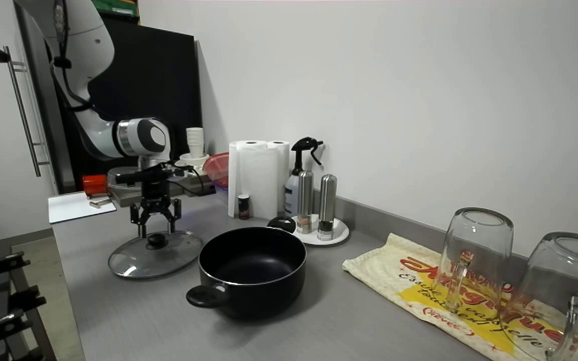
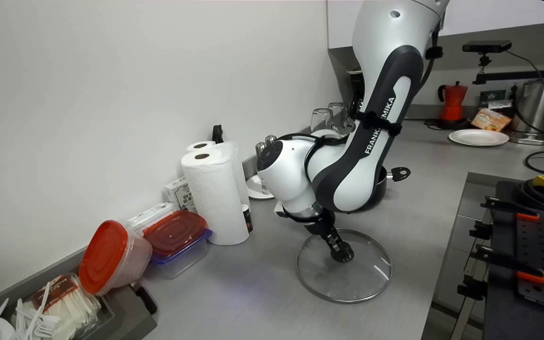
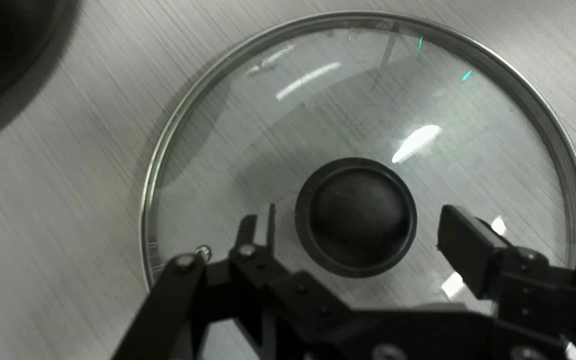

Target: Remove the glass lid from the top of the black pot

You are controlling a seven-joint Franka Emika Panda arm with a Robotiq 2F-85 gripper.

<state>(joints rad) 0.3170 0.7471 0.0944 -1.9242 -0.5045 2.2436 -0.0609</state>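
With gripper (image 1: 156, 231) spread astride the black knob (image 3: 356, 217), clear of it on both sides in the wrist view — so pinching nothing. Can see the glass lid (image 1: 154, 259) resting on the tabletop (image 1: 349, 321), just beside the uncovered black pot (image 1: 259, 294) and apart from it. Seems to be at the letting-go step, with removal all but done. Should next rise straight up, keeping fingers (image 3: 463, 242) from snagging the knob — then back away.
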